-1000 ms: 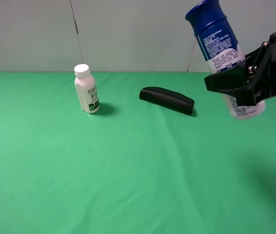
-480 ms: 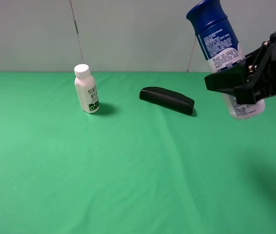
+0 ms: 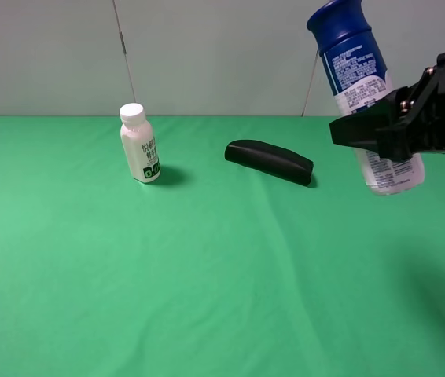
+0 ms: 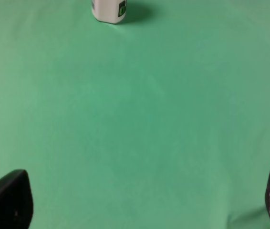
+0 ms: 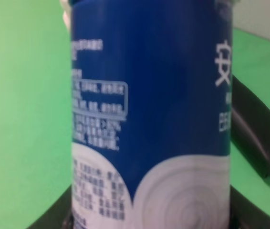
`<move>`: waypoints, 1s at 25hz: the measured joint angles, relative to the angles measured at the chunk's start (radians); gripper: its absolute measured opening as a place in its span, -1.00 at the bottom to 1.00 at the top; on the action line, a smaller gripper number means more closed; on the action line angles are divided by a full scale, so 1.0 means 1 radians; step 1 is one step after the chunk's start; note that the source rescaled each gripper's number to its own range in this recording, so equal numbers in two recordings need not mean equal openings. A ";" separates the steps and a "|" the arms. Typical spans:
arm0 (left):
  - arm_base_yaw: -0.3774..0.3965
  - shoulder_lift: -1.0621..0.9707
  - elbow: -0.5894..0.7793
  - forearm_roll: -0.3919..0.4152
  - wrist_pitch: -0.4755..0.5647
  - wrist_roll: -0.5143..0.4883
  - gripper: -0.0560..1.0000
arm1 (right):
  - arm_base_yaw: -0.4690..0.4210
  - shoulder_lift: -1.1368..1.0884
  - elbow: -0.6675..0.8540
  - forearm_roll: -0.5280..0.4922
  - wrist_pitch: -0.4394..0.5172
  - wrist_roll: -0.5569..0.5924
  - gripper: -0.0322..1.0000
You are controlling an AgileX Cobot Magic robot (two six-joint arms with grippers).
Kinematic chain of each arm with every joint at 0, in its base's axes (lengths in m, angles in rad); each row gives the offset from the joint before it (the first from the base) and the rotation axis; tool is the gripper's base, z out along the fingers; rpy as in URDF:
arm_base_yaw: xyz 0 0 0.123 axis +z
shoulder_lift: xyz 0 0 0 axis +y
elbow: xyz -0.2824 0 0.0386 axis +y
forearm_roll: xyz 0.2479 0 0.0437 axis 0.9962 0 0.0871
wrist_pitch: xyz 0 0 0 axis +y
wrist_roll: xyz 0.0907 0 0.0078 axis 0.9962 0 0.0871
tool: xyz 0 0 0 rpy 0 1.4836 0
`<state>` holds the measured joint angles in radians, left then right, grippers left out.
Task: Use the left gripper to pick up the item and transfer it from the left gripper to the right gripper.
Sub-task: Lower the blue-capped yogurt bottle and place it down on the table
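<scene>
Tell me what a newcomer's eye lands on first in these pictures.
The tall blue-and-white bottle grabs attention first: it hangs in the air at the right of the high view, slightly tilted, clamped in the right claw, and fills the right wrist view. Next come the small white bottle standing upright at the back left of the green cloth, and the black case lying apart from it near the middle.
</scene>
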<state>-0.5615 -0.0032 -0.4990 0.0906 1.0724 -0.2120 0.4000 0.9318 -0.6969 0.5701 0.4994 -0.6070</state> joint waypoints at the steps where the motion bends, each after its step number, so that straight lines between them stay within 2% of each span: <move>1: 0.014 0.000 0.000 -0.001 0.000 0.000 0.96 | 0.000 0.000 0.000 0.000 0.000 0.000 -0.84; 4: 0.090 0.000 0.000 -0.002 -0.001 0.001 0.96 | 0.000 0.007 0.000 -0.062 0.004 0.096 -0.84; 5: 0.124 0.000 0.000 -0.002 -0.001 0.001 0.96 | 0.000 0.028 0.000 -0.123 0.005 0.173 -0.84; 11: 0.325 0.000 0.000 -0.002 -0.001 0.001 0.96 | 0.000 0.166 -0.005 -0.235 0.014 0.302 -0.84; 17: 0.504 0.000 0.001 -0.002 -0.001 0.001 0.96 | 0.000 0.341 -0.149 -0.280 0.122 0.333 -0.84; 22: 0.643 0.000 0.001 -0.002 -0.001 0.001 0.96 | 0.000 0.452 -0.277 -0.449 0.204 0.498 -0.84; 25: 0.691 0.000 0.001 -0.002 -0.001 0.001 0.96 | -0.017 0.509 -0.318 -0.545 0.253 0.578 -0.84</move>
<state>0.1294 -0.0032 -0.4982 0.0884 1.0712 -0.2111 0.3829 1.4410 -1.0149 0.0246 0.7525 -0.0286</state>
